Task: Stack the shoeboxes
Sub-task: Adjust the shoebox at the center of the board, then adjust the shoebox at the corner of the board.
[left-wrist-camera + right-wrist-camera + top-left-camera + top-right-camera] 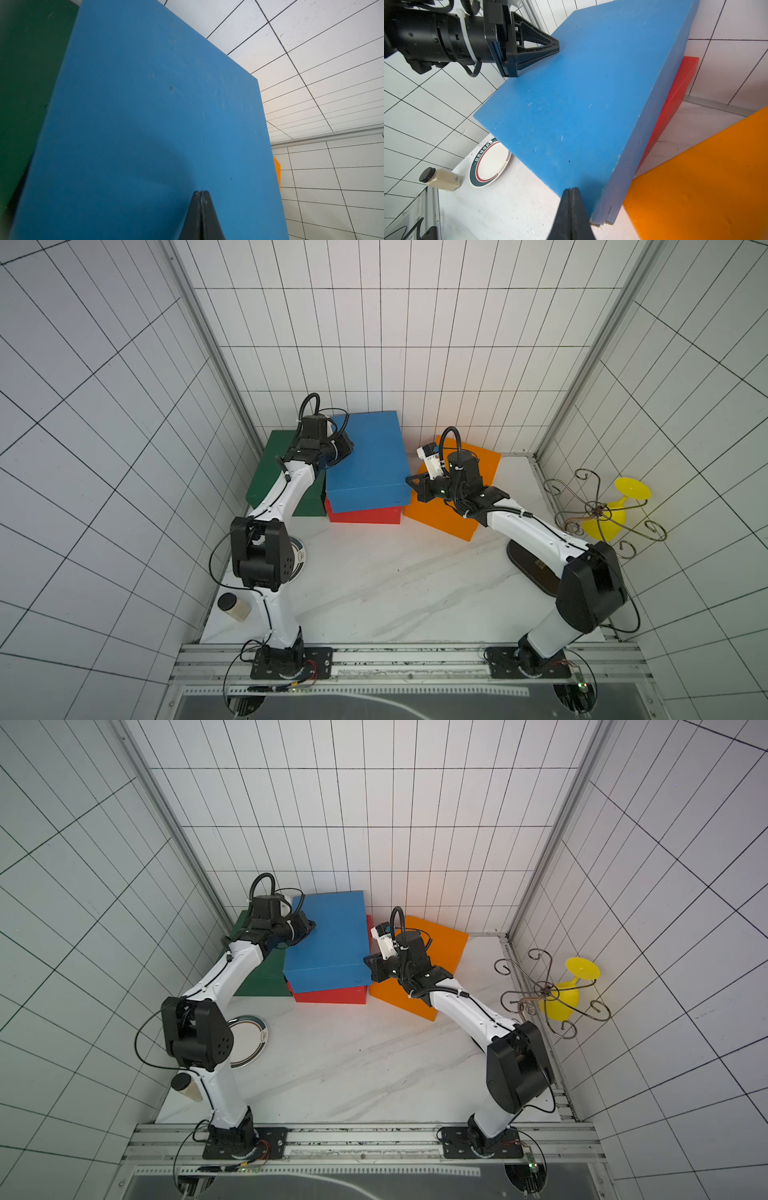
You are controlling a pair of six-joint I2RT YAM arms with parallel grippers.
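A blue shoebox [365, 460] [328, 936] lies slightly askew on a red shoebox [365, 516] [675, 93]. The dark green shoebox [270, 464] [25, 83] sits to their left on the table, and the orange shoebox [440, 514] [706, 176] lies angled on their right. My left gripper [351, 445] [201, 192] is shut and empty, its tip over the left part of the blue lid [145, 124]. My right gripper [409, 480] [572, 189] is shut and empty too, its tip at the blue box's near right corner, above the orange box's edge.
A plate [249, 1040] [490, 162] and an upright spice jar [232, 605] [441, 178] sit at the front left beside the left arm. A dark oval board [532, 568] lies under the right arm. A wire stand [598, 510] and yellow goblet [615, 510] are beyond the table's right edge.
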